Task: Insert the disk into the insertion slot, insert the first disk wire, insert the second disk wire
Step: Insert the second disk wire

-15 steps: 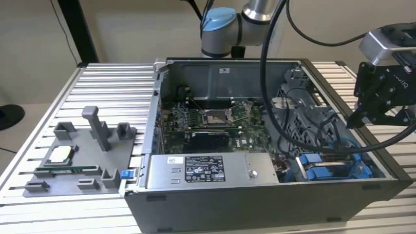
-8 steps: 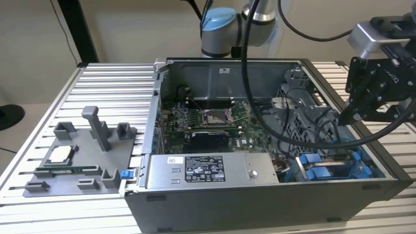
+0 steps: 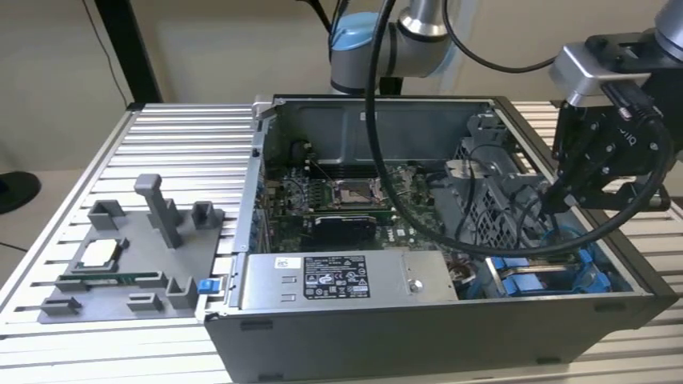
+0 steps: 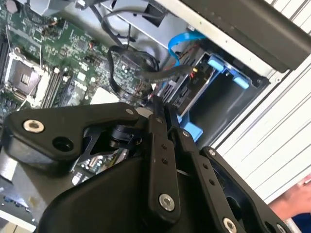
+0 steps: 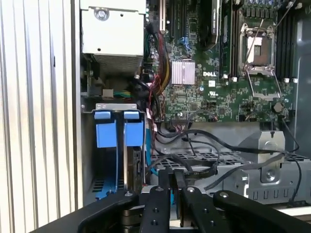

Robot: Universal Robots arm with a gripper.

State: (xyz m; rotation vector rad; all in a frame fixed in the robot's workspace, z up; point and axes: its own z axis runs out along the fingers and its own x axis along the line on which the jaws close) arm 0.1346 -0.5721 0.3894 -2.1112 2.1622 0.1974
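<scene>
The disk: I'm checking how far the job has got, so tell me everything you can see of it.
The disk stands on edge in the insertion slot, inside the open computer case, beside the power supply box. In the first wrist view its dark side edge shows below a bright blue plastic frame tab, next to a second blue tab. The slot's walls are grey metal. Dark cables run close by it. The gripper hovers just off it, pinching a flat dark cable.

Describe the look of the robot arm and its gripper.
The silver-grey tubular robot arm has a light blue joint cap. A silver block carries the matte black gripper, whose bolted link bars end in thin flat fingers. Thick black cables loop from it.
</scene>
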